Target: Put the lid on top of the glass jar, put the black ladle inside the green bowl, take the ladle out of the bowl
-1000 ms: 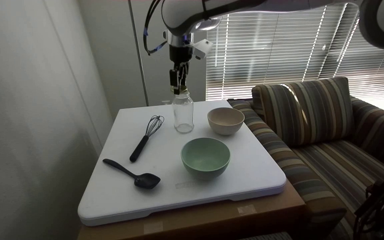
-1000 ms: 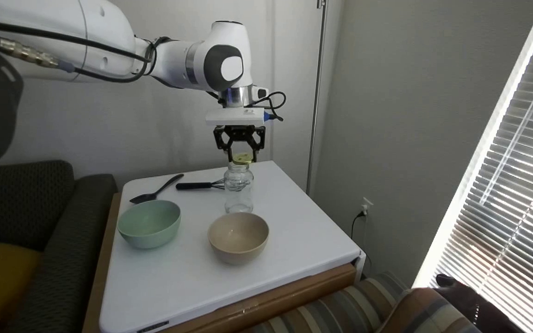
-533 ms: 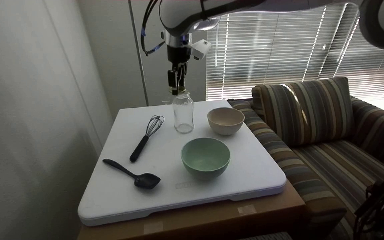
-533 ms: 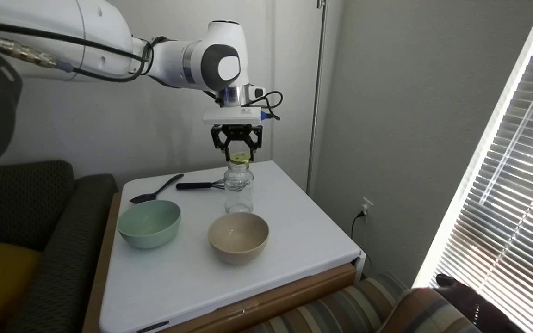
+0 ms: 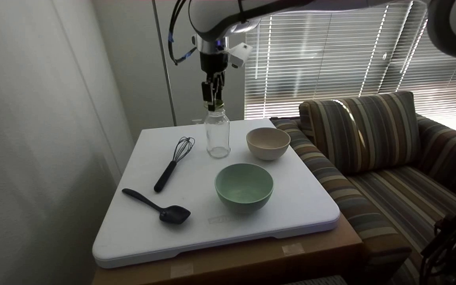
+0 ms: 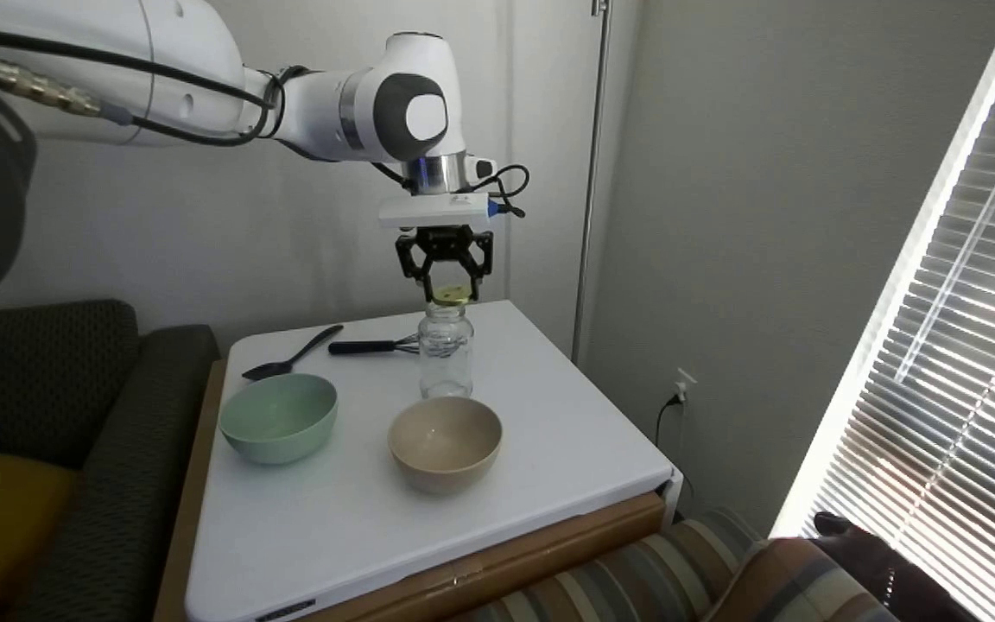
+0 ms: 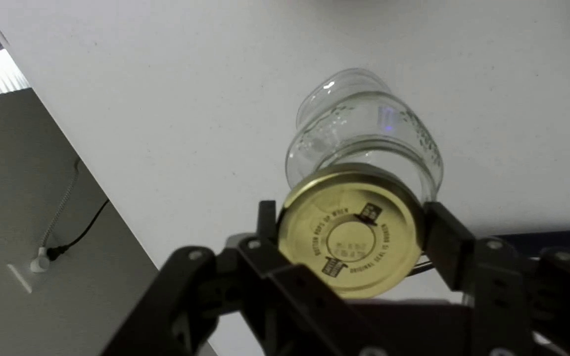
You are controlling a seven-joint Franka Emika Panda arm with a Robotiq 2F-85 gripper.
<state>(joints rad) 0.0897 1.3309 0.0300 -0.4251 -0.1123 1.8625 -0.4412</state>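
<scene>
My gripper [image 7: 354, 230] is shut on the yellowish lid [image 7: 349, 240], its fingers pressing the rim from both sides. In both exterior views the lid [image 6: 453, 295] hangs at the mouth of the glass jar [image 6: 446, 358]. It looks slightly raised and off-centre; whether it touches the glass I cannot tell. The clear jar [image 5: 218, 136] stands upright on the white table. Nearer the front in an exterior view sits the pale green bowl [image 5: 244, 204], with nothing in it. To its left lies the black ladle [image 5: 175, 214], scoop pointing toward the bowl.
A cream bowl [image 5: 267, 152] stands close to the jar. Between jar and ladle lies a black whisk [image 5: 166, 176]. The white table [image 5: 152, 245] has a wall along one side and a striped armchair [image 5: 354, 130] along another.
Over the last second my gripper and the lid have shifted slightly sideways at the jar mouth, then a little back and up. Jar, bowls, whisk and ladle have not moved.
</scene>
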